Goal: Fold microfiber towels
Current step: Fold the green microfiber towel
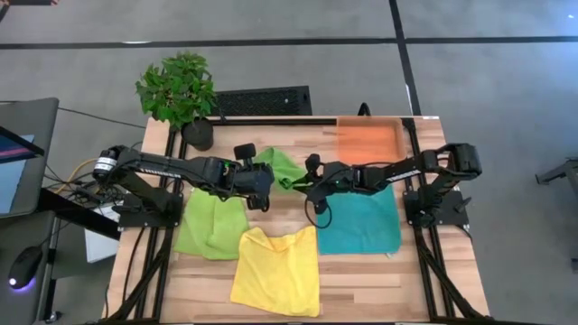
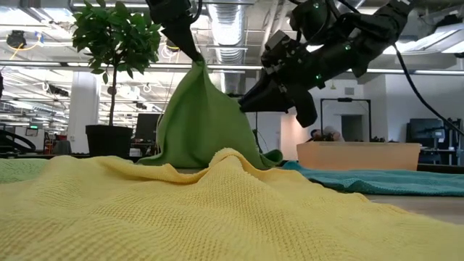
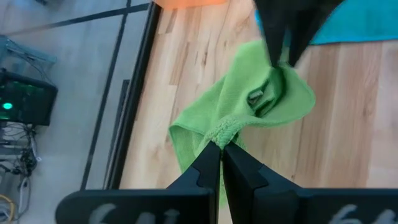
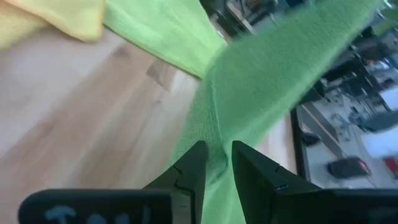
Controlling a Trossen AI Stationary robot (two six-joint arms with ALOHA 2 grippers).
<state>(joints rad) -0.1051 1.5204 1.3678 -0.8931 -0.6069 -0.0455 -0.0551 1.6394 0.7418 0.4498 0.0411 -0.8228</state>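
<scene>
A lime green towel (image 1: 282, 165) stands raised like a tent (image 2: 203, 123) at the table's middle, with its lower part on the wood (image 3: 273, 106). My left gripper (image 1: 269, 183) is shut on its peak (image 2: 194, 56). My right gripper (image 1: 305, 187) is part open around its right flank (image 2: 245, 104). A second lime towel (image 1: 212, 226), a yellow towel (image 1: 275, 271) and a teal towel (image 1: 361, 221) lie flat on the table. My left gripper pinches a bunched bit of the green towel (image 3: 219, 134) between its two fingertips, from above, pointing down. That bit is the towel's highest point (image 2: 197, 65). The cloth hangs below the fingers, and its lower part lies on the table. My right gripper has the green towel's flank (image 4: 214, 146) between its two parted fingers, coming from the table's right and slanting down. A band of cloth (image 4: 292, 59) runs up from the fingers toward the peak. One layer or several, I cannot tell.
An orange tray (image 1: 368, 140) sits at the far right of the table. A potted plant (image 1: 178, 90) stands at the far left corner. The yellow towel (image 2: 217, 203) lies rumpled at the near edge. Bare wood shows between the towels (image 4: 74, 106).
</scene>
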